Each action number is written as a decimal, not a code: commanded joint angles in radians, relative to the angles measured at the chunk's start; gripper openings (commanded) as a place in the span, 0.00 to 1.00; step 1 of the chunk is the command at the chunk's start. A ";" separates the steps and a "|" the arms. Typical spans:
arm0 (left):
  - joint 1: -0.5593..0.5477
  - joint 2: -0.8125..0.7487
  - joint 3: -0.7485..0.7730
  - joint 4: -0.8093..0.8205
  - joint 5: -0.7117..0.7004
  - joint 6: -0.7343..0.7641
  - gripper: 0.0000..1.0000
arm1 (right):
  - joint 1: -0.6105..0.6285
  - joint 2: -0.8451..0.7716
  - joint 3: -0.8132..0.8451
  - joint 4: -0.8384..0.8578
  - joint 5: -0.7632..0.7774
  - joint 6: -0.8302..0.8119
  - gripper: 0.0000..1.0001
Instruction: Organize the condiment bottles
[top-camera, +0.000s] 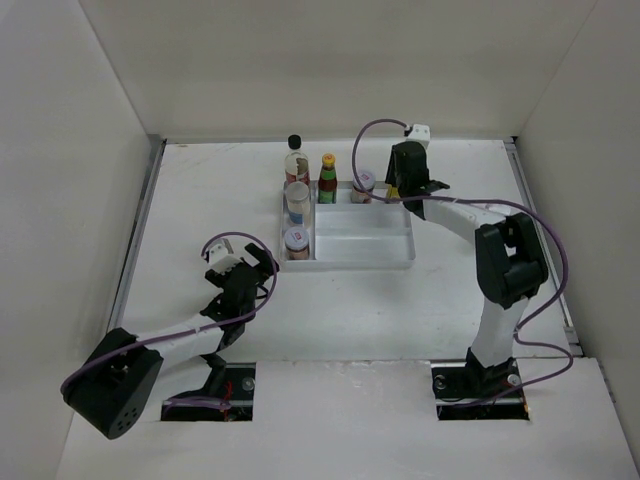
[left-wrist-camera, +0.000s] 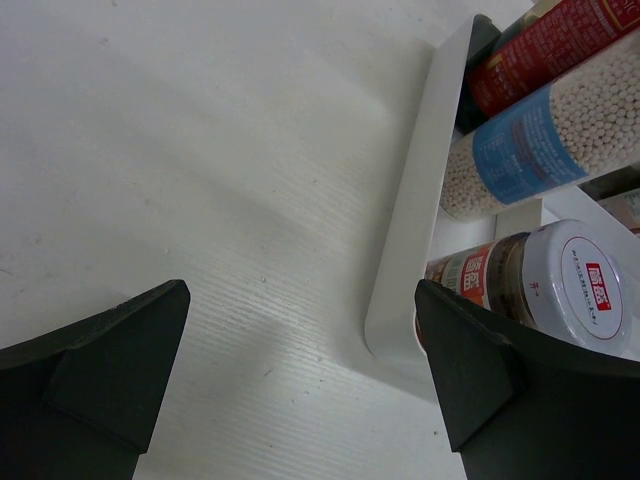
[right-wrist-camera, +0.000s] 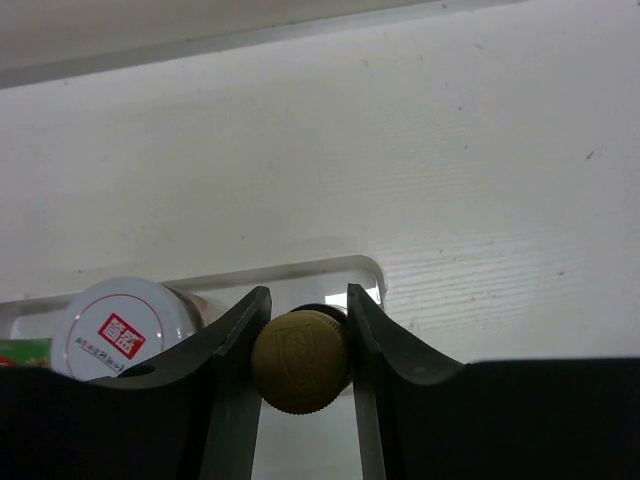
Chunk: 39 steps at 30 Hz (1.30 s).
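Right wrist and top external views show right gripper (right-wrist-camera: 305, 305) clamping yellow-capped bottle (right-wrist-camera: 298, 362) at far edge of tray (right-wrist-camera: 330, 265); left gripper (left-wrist-camera: 302, 300) spread wide; logo on white-lidded jar (left-wrist-camera: 575, 285) illegible

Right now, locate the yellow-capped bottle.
In the right wrist view, the bottle sits between the fingers of the right end effector, at the tray's far right corner, beside a white-lidded jar.

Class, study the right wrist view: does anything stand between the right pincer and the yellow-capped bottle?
Nothing visible does. The right pincer is closed on the yellow-capped bottle, one finger on each side of its cap. A white-lidded jar stands beside it, outside the fingers, in the white tray.
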 joint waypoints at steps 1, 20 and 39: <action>0.005 -0.024 0.024 0.049 -0.018 0.006 1.00 | 0.009 0.004 0.046 0.083 -0.002 0.018 0.38; -0.024 -0.050 0.024 0.050 -0.004 0.005 1.00 | -0.222 -0.654 -0.437 -0.035 0.255 0.087 1.00; -0.039 -0.047 0.029 0.052 0.005 0.006 1.00 | -0.412 -0.395 -0.400 -0.060 0.140 0.129 0.58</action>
